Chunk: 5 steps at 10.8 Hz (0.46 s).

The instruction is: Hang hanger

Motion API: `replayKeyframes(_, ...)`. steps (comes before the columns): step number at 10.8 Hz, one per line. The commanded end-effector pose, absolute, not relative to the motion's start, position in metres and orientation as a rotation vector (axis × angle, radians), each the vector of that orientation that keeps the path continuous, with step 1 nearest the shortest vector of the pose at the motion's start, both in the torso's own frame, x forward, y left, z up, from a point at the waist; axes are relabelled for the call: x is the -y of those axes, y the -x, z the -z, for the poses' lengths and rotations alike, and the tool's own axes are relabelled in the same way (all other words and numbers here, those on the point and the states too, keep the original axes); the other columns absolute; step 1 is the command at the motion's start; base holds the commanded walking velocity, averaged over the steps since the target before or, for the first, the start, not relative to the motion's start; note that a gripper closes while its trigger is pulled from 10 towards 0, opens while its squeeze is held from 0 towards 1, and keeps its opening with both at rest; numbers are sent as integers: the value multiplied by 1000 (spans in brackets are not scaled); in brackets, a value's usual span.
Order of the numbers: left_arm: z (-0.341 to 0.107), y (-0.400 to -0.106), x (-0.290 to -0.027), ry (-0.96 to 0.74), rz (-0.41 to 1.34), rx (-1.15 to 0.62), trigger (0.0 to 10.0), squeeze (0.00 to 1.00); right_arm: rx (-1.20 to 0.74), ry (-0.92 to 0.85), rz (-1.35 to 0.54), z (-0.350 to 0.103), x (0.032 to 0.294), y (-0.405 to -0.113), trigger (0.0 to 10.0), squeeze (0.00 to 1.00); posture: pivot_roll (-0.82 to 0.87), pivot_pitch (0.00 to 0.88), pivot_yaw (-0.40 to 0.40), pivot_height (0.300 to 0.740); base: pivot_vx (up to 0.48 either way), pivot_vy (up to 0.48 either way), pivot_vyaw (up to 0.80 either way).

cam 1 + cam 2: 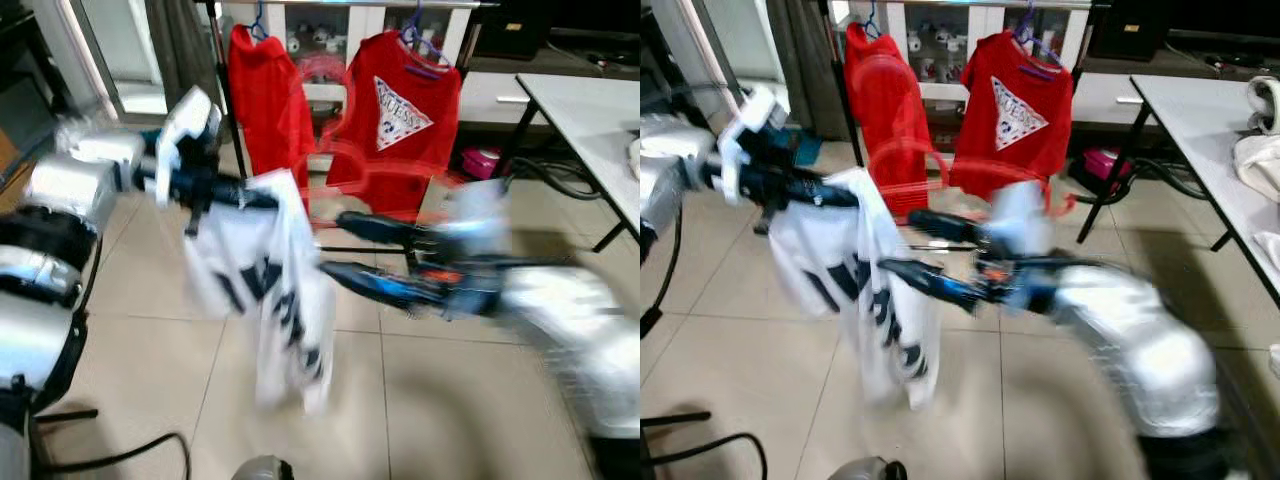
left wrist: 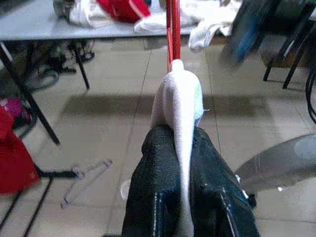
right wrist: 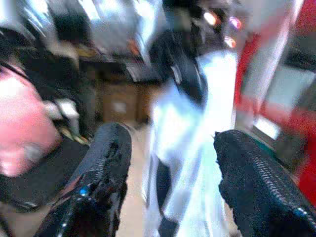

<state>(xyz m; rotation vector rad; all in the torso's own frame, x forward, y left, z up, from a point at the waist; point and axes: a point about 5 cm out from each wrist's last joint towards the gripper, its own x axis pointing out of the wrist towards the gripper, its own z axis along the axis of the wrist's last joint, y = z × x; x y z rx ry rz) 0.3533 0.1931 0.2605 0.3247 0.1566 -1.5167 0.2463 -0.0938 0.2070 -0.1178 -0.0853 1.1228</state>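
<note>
My left gripper [image 1: 252, 196] is shut on the top of a white shirt with black print [image 1: 270, 290], which hangs down over the tiled floor. In the left wrist view the white cloth [image 2: 180, 98] is pinched between the black fingers [image 2: 158, 197], and a red hanger [image 2: 173, 29] sticks out beyond it. My right gripper [image 1: 338, 248] is open and blurred with motion, just right of the shirt at mid height. The right wrist view has its two fingers [image 3: 103, 163] wide apart with the shirt [image 3: 197, 128] ahead of them.
Behind stands a black clothes rack [image 1: 225, 90] with two red shirts [image 1: 400, 120] on hangers. A white table [image 1: 590, 110] runs along the right. A black cable [image 1: 120, 455] lies on the floor at the lower left. A spare hanger [image 2: 86, 180] lies on the tiles.
</note>
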Motion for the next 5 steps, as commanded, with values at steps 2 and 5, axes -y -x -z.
replayKeyframes(2, -289, -351, -190, -350, 1539, -71, 0, 0, 68, 176, -968, -195, 85, -258, 10000, 1000, -73, 21, 72, 740, 0, 0, 0)
replayKeyframes(5, -303, -347, -188, -331, 1549, -31, 0, 0, 42, 199, -828, -184, 77, -266, 10000, 0, -58, 49, 70, 740, 0, 0, 0)
